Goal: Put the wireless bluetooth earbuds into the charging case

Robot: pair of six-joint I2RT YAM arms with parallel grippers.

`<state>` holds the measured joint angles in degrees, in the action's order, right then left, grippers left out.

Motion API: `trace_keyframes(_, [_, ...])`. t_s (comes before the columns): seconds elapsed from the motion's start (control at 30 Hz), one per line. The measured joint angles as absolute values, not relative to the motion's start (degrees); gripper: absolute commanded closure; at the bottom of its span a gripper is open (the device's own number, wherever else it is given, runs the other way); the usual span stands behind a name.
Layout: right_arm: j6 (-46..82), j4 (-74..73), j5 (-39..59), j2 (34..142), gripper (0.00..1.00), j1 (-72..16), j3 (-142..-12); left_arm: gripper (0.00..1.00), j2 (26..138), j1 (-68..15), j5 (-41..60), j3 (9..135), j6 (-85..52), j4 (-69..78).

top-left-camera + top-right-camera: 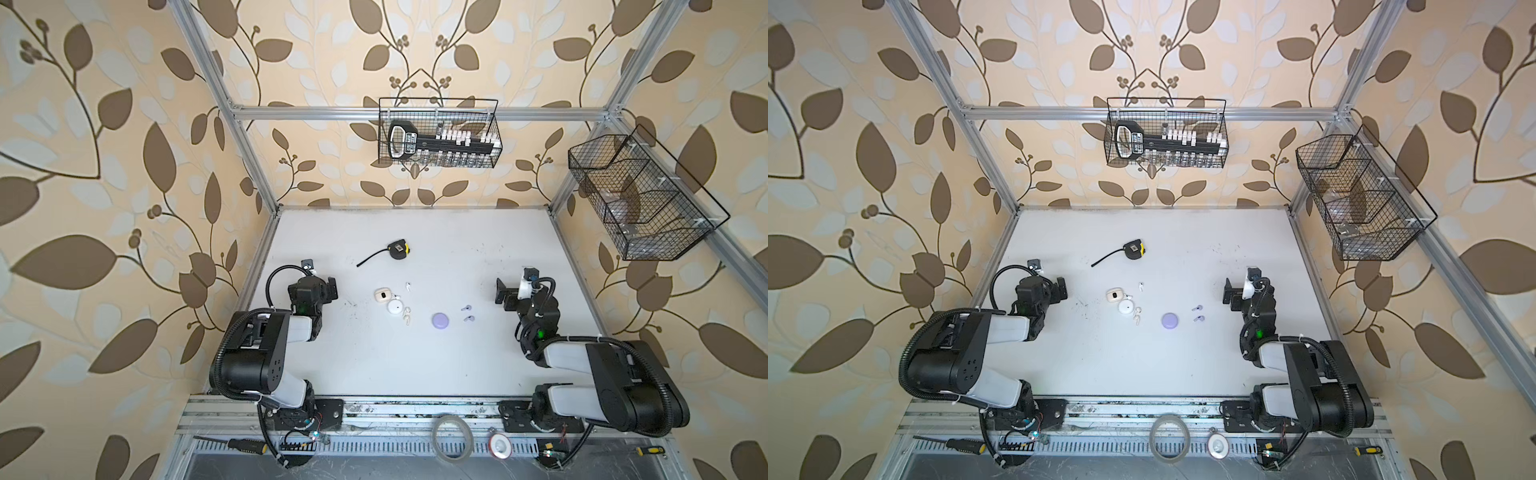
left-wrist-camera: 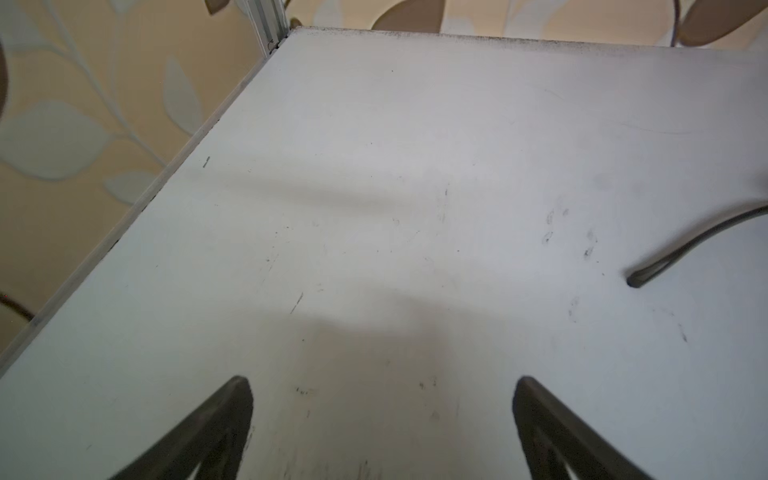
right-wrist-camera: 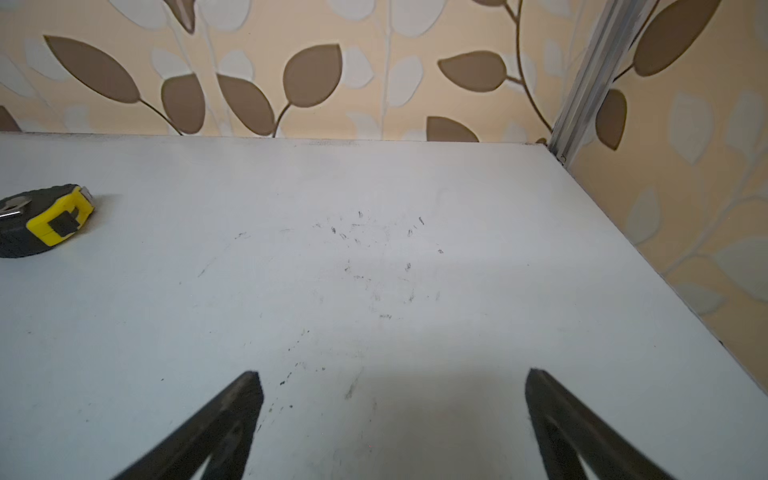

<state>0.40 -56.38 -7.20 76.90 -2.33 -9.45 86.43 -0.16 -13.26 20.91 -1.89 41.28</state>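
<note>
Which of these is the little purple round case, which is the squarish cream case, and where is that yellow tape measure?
purple round case (image 1: 440,320), in a top view, middle of its lid.
cream case (image 1: 381,295), in a top view, middle of its upper face.
tape measure (image 3: 43,223), in the right wrist view, on its yellow part.

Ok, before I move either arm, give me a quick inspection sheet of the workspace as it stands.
Surface: white table, scuffed with dark marks.
Job's things: earbuds lie loose on the table, none in a case; cream case and white case sit together near the centre; lavender case to their right, lavender buds beside it.
Clutter: tape measure, black strap trailing, behind the cases.
Grippers: left gripper and right gripper open, empty, apart from everything.
Cables: black conduit looped on each arm, off the table.
Surroundings: back basket with items inside, side basket, tape roll and screwdriver on the front rail.
</note>
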Motion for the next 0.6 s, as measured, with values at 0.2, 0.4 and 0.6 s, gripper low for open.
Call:
trace_keyframes(0.2, [0.4,-56.4,-7.3,76.9,0.0,-2.5,-9.5,0.01,86.4,-0.2,-13.2,20.9,-1.9,41.3])
trace_keyframes(0.4, [0.4,-56.4,-7.0,76.9,0.0,-2.3,-9.5,0.01,86.4,-0.2,-13.2,20.9,-1.9,41.3])
trace_keyframes(0.6, [0.6,-56.3,-5.7,76.9,0.0,-0.9,-9.5,0.01,86.4,-0.2,-13.0,20.9,-1.9,41.2])
